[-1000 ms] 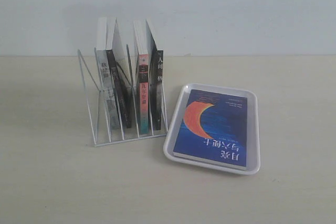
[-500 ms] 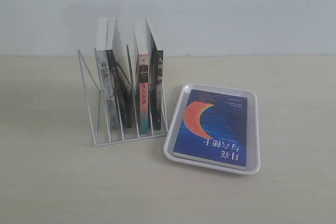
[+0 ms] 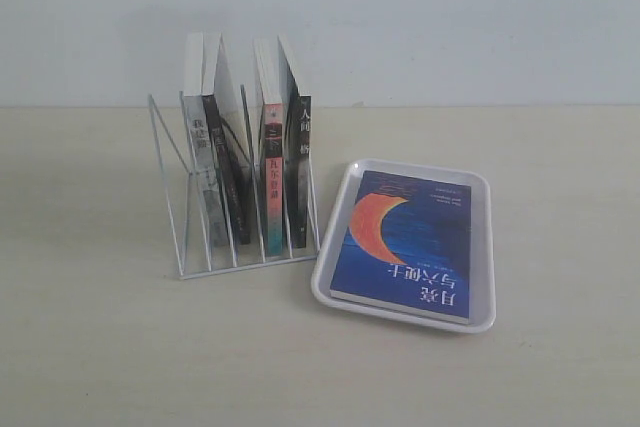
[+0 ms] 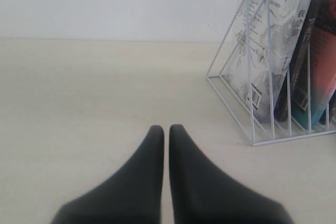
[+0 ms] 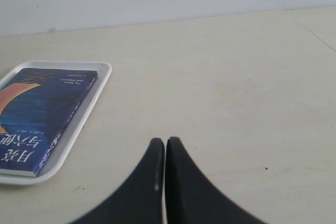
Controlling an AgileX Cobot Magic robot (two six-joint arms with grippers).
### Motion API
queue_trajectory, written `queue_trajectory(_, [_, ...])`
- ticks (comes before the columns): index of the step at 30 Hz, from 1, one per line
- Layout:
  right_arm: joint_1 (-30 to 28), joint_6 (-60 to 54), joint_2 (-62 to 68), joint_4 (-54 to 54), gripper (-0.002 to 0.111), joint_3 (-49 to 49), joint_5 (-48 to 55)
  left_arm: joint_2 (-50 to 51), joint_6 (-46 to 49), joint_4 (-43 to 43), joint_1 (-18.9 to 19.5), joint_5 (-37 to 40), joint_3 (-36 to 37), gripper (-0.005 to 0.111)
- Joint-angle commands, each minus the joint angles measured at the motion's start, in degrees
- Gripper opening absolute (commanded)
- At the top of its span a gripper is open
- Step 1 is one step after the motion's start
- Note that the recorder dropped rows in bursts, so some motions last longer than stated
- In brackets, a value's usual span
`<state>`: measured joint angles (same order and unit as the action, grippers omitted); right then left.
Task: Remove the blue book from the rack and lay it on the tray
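The blue book (image 3: 410,245) with its orange crescent lies flat, cover up, inside the white tray (image 3: 331,280), to the right of the white wire rack (image 3: 180,202). The right wrist view shows the blue book (image 5: 42,114) and the tray (image 5: 100,85) too, off to the side of my right gripper (image 5: 165,141), which is shut and empty over bare table. My left gripper (image 4: 166,128) is shut with nothing in it, a short way from the rack (image 4: 231,93). Neither gripper appears in the exterior view.
Several other books (image 3: 245,157) stand upright in the rack's slots, among them a grey-white-spined one (image 4: 262,51) and a red-and-teal-spined one (image 3: 273,187). A pale wall runs behind the beige table (image 3: 100,347).
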<state>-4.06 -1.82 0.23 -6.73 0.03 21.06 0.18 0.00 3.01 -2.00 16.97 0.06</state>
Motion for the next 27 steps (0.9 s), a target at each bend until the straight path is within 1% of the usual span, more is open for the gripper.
queue_trajectory(1, [1.9,-0.4,-0.2,0.1,0.001,0.0,-0.9,-0.2,0.0,0.2,0.1,-0.2,-0.1,0.004])
queue_trajectory(8, [3.3,0.0,-0.2,0.0,0.001,0.0,-0.9,-0.2,0.0,0.2,0.1,-0.2,-0.1,0.004])
queue_trajectory(27, [3.3,0.0,-0.2,0.0,0.001,0.0,-0.9,-0.2,0.0,0.2,0.1,-0.2,-0.1,0.004])
